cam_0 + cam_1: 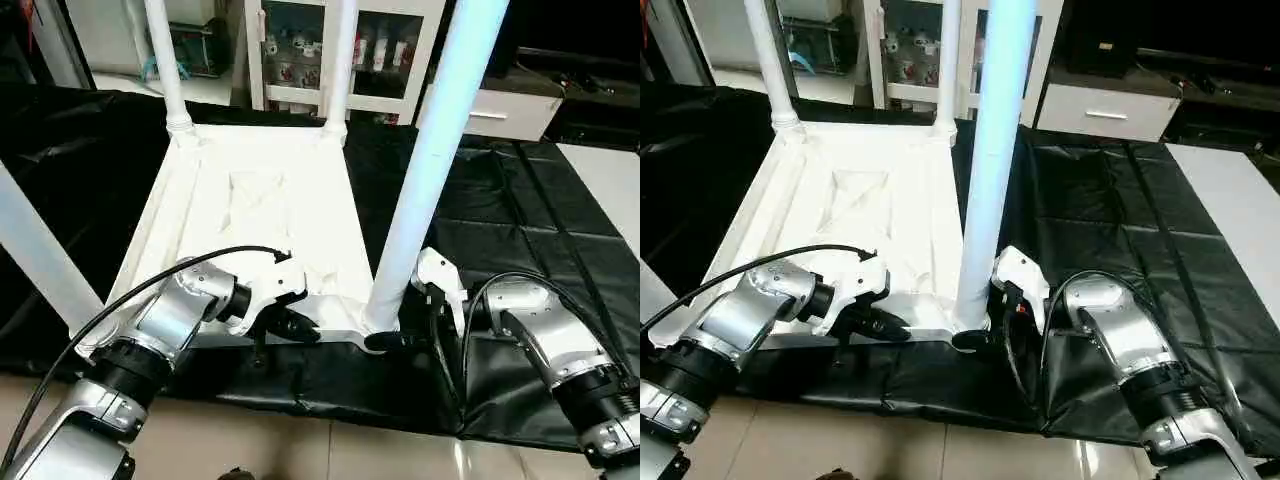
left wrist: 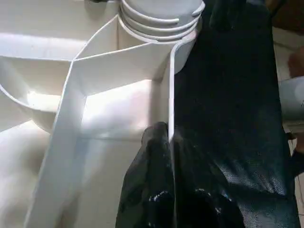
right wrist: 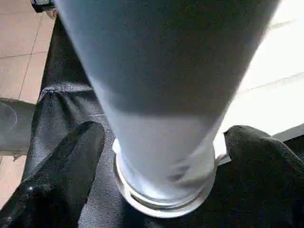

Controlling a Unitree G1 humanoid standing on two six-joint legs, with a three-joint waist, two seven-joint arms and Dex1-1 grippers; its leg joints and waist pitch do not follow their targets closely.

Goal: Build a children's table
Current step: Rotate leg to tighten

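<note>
Left gripper (image 1: 290,325), 2 black fingers on a silver arm, is pinched closed on the thin near rim of the white plastic square tabletop (image 1: 260,215); in the left wrist view its fingers (image 2: 152,190) sit either side of that upright rim wall. Right gripper (image 1: 405,325) has its 2 black fingers spread wide, 1 on each side of the near-right white tubular leg (image 1: 435,150) at its base, with small gaps to the tube in the right wrist view, so no grip on it. Tabletop lies upside down, ribbed X-braced underside up, on the black cover sheet (image 1: 520,220) of the large worktable. 4 legs stand upright in the round corner sockets: far-left leg (image 1: 165,60), far-right leg (image 1: 338,60), near-right leg between the spread fingers, near-left leg (image 1: 35,250) leaning across the left edge of the head view. Near-right socket collar (image 3: 161,199) is seated at the tabletop corner, just beside the black cover. White cabinet with glass doors (image 1: 345,50) stands behind the worktable. Tiled floor (image 1: 300,445) shows below the near edge.
</note>
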